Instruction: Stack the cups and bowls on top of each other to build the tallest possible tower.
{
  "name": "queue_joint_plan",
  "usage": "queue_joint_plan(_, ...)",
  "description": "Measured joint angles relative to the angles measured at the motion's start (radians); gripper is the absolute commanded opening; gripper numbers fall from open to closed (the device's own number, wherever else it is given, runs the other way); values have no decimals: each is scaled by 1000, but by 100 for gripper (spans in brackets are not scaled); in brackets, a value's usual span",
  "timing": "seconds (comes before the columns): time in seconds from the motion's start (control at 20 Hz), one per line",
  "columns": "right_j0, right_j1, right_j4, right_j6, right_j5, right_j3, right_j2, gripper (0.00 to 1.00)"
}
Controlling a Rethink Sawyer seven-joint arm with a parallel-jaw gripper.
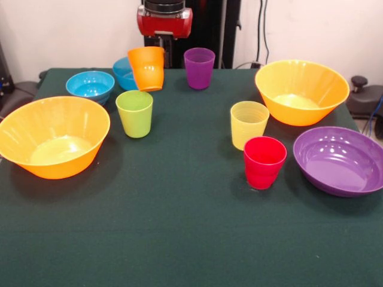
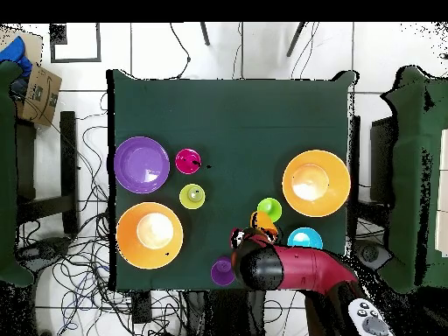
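Front view. Ten glossy plastic pieces on a table [image 1: 179, 233] covered in dark green cloth, all apart, no tower begun. Left: large orange bowl [image 1: 24, 149], deep and flared; behind it a small cyan bowl [image 1: 90, 84] and a deeper blue bowl [image 1: 122, 73]. Lime green cup [image 1: 134, 112] upright just right of the large bowl. Orange cup [image 1: 147, 67] tilted in front of the blue bowl, apparently clear of the cloth, directly below the red arm [image 1: 164, 21]. Purple cup [image 1: 198, 67] upright beside it. Right: second large orange bowl [image 1: 287, 113], translucent yellow cup [image 1: 249, 122], red cup [image 1: 264, 161] and a wide shallow purple bowl [image 1: 338, 160]. Claw partly hidden behind the orange cup, holding it.

Overhead view. Arm [image 2: 289, 269] reaching in from the bottom edge, covering the blue bowl and most of the orange cup [image 2: 262, 229]. Lime cup [image 2: 269, 210] just beyond, cyan bowl [image 2: 304, 238] alongside. Claw again seen holding the orange cup.

Handling, judged. Cups light, thin-walled, stiff but slightly springy, smooth and slippery; tapered, so prone to nesting or squirting out of a hard squeeze. Best taken across the rim wall or around the upper body. Bowls rigid, light, too broad to span; rim pinch only. Inverted large bowls likely the steadiest base.
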Motion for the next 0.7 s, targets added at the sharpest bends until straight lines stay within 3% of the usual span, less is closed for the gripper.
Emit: queue_joint_plan(0.7, -14, 6, 0, 0, 0, -5, 0, 0)
